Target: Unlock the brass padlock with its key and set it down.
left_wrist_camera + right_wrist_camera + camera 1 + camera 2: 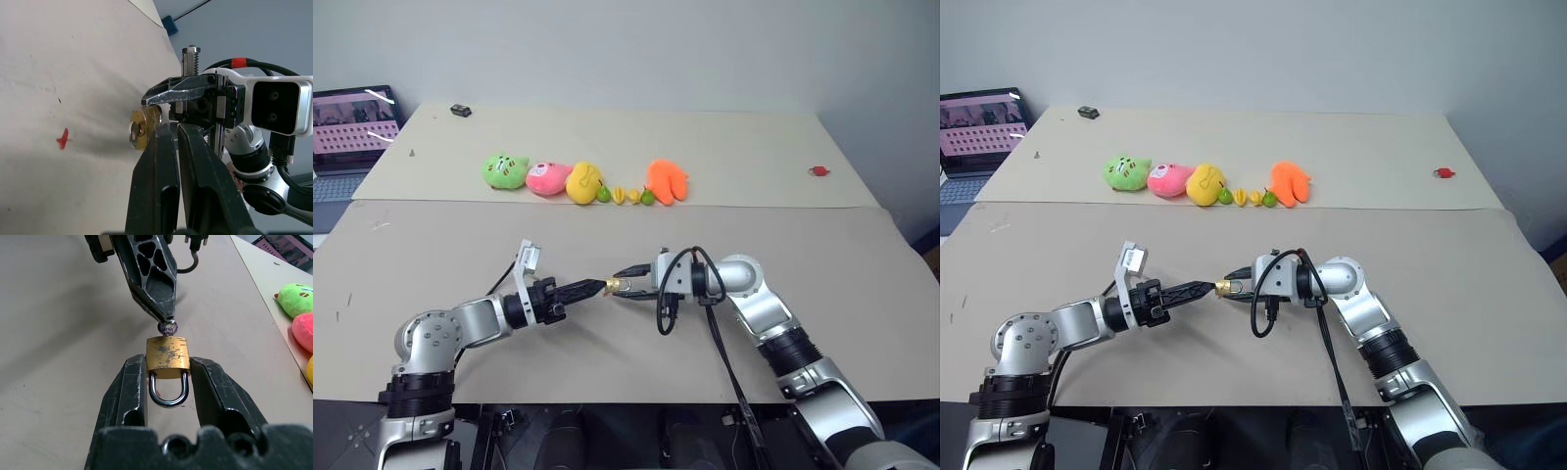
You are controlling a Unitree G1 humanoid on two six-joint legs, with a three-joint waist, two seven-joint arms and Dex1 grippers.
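While the shackle looks seated in the body, progress: the lock is held and the key is at the keyway, but the opening itself is judged not yet done.

Padlock: the brass padlock (167, 358) hangs above the table (431, 255), between the two arms and well back from the front edge, its shackle pointing back into the right gripper.

Right gripper: the right gripper (168, 382) clamps the brass body from both sides, fingers partly apart to the width of the lock.

Left gripper: the left gripper (165, 316) has its fingers pinched together on the bow of the key (167, 327), whose blade sits at the bottom face of the lock.

Key depth: only the ring-shaped bow shows, touching the brass; how deep the blade sits cannot be told.

Done: lock picked up, key fetched and brought to the keyhole.

Left: turn the key, free the shackle, set the lock on the table.

Bystanders: the plush toys (548, 178) lie in a row well beyond, not involved.
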